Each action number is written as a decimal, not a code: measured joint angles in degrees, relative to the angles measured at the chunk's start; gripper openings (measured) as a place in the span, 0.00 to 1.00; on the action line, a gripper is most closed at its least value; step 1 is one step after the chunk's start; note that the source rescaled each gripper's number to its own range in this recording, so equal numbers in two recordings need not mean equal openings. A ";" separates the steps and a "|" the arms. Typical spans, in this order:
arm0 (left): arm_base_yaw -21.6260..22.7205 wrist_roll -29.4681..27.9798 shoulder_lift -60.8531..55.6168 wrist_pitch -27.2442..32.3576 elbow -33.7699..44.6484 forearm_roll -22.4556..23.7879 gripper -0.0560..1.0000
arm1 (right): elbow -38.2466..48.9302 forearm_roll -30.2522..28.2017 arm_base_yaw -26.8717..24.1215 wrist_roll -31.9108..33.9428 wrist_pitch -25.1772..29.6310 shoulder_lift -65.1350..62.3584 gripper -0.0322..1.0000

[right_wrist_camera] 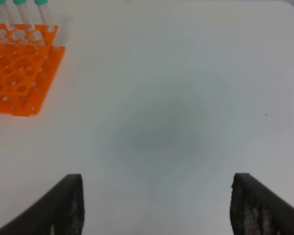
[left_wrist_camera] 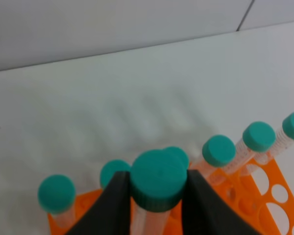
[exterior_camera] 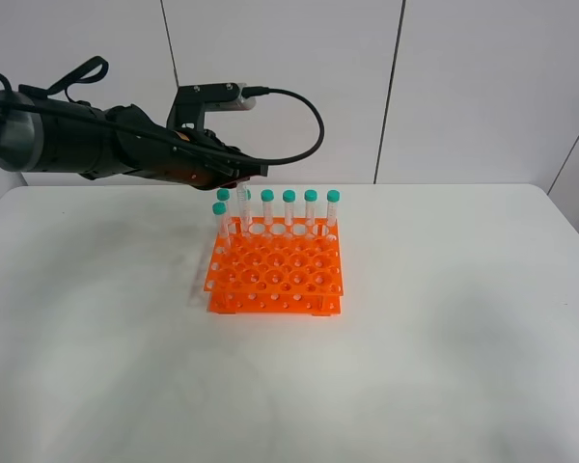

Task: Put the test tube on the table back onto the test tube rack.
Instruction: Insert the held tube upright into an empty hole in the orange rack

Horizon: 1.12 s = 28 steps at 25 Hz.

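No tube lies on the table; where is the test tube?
The test tube sits clamped by its cap in the left gripper, at the rack's second row from the back, near the left end in the high view.

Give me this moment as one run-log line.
left jaws: shut on test tube cap | test tube: at test tube rack second row from the back, seating unclear | right jaws: open, empty, over table

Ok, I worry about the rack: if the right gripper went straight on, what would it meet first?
Probably the bare table; the right gripper aims at it, and the test tube rack sits off to one side.
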 joint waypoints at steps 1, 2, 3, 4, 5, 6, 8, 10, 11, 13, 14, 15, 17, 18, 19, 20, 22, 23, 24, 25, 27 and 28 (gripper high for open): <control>0.00 -1.18 0.07 -0.28 0.00 0.58 0.05 | 0.00 0.00 0.00 0.00 0.00 0.00 0.99; 0.00 -2.11 0.10 -0.55 0.00 1.07 0.05 | 0.00 0.00 0.00 0.00 0.00 0.00 0.99; 0.00 -2.87 0.26 -0.91 0.00 1.56 0.05 | 0.00 0.00 0.00 0.00 0.00 0.00 0.99; 0.00 -3.40 0.39 -1.39 0.06 1.90 0.05 | 0.00 0.00 0.00 0.00 0.00 0.00 0.99; 0.00 -3.68 0.69 -1.75 0.06 2.03 0.05 | 0.00 0.00 0.00 0.00 0.00 0.00 0.99; 0.00 -3.79 0.86 -1.75 0.19 2.18 0.05 | 0.00 0.00 0.00 0.00 0.00 0.00 0.99; 0.00 -3.97 1.17 -1.75 0.79 2.45 0.05 | 0.00 0.00 0.00 0.00 0.00 0.00 0.99; 0.00 -3.97 1.33 -3.15 1.65 2.91 0.05 | 0.00 0.00 0.00 0.00 0.00 0.00 0.99; 0.00 -3.97 1.39 -3.65 2.08 3.19 0.05 | 0.00 0.00 0.00 0.00 0.00 0.00 0.99; 0.00 -3.97 1.42 -4.62 2.65 3.46 0.05 | 0.00 0.00 0.00 0.00 0.00 0.00 0.99; 0.00 -3.97 1.42 -4.95 2.86 3.58 0.05 | 0.00 0.00 0.00 0.00 0.00 0.00 0.99; 0.00 -3.97 1.42 -5.25 2.93 3.71 0.05 | 0.00 0.00 0.00 0.00 0.00 0.00 0.99; 0.00 -3.97 1.42 -6.15 2.93 3.84 0.05 | 0.00 0.00 0.00 0.00 0.00 0.00 0.99; -0.17 -4.02 1.42 -6.67 2.93 3.92 0.05 | 0.00 0.00 0.00 0.00 0.00 0.00 0.99; -0.31 -4.02 1.42 -7.18 2.93 3.98 0.05 | 0.00 0.00 0.00 0.00 0.00 0.00 0.99; -0.46 -4.02 1.42 -7.47 2.93 3.98 0.05 | 0.00 0.00 0.00 0.00 0.00 0.00 0.99; -0.82 -4.09 1.50 -7.69 2.93 4.14 0.05 | 0.00 0.00 0.00 0.00 0.00 0.00 0.99; -0.92 -4.15 1.71 -7.80 2.93 4.14 0.05 | 0.00 0.00 0.00 0.00 0.00 0.00 0.99; -1.05 -4.15 2.10 -7.80 2.93 4.14 0.05 | 0.00 0.00 0.00 0.00 0.00 0.00 0.99; -1.22 -4.15 2.54 -7.80 2.93 4.14 0.05 | 0.00 0.00 0.00 0.00 0.00 0.00 0.99; -1.51 -4.15 3.41 -7.84 2.93 4.15 0.05 | 0.00 0.00 0.00 0.00 0.00 0.00 0.99; -1.62 -4.15 3.74 -7.87 2.93 4.28 0.05 | 0.00 0.00 0.00 0.00 0.00 0.00 0.99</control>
